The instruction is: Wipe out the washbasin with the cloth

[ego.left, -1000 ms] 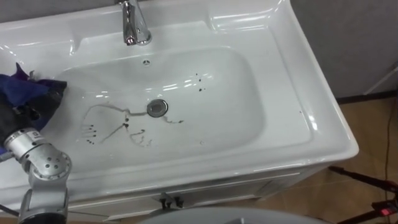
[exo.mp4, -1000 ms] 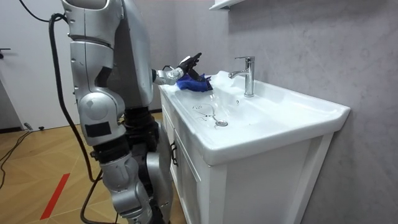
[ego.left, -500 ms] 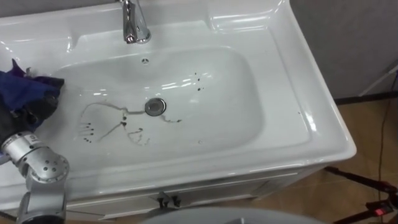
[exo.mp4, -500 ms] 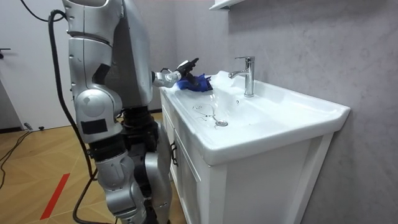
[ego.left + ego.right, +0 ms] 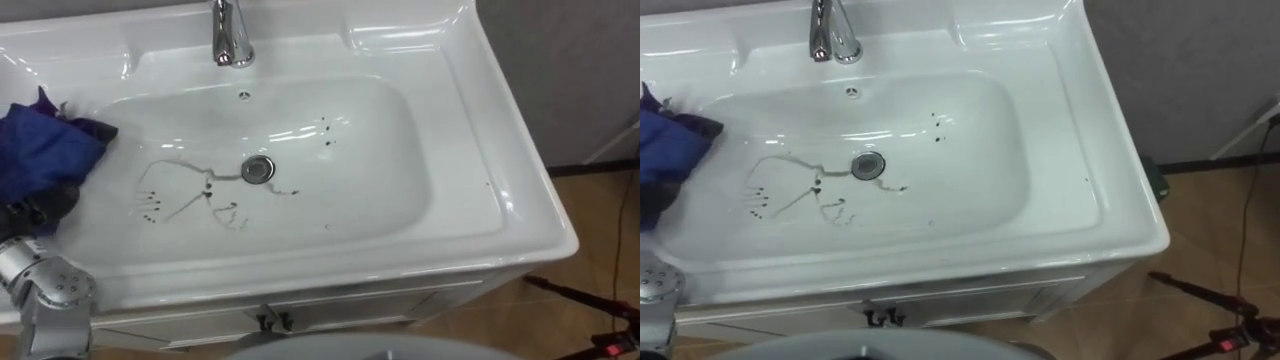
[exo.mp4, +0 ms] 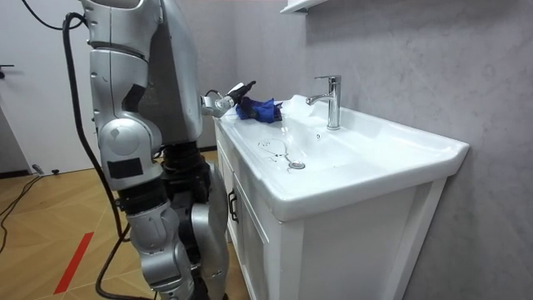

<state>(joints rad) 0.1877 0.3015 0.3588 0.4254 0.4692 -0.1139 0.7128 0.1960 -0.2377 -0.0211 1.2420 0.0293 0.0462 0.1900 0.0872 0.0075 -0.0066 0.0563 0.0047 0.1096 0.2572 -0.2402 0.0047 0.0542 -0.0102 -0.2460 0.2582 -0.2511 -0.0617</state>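
Since 1 s ago my left robot hand has sunk a bit, fingers open beside the crumpled blue cloth at the white ceramic basin's left rim. Dark smears sit by the round metal drain.

No text, label, number or sign can be read in any of the views.
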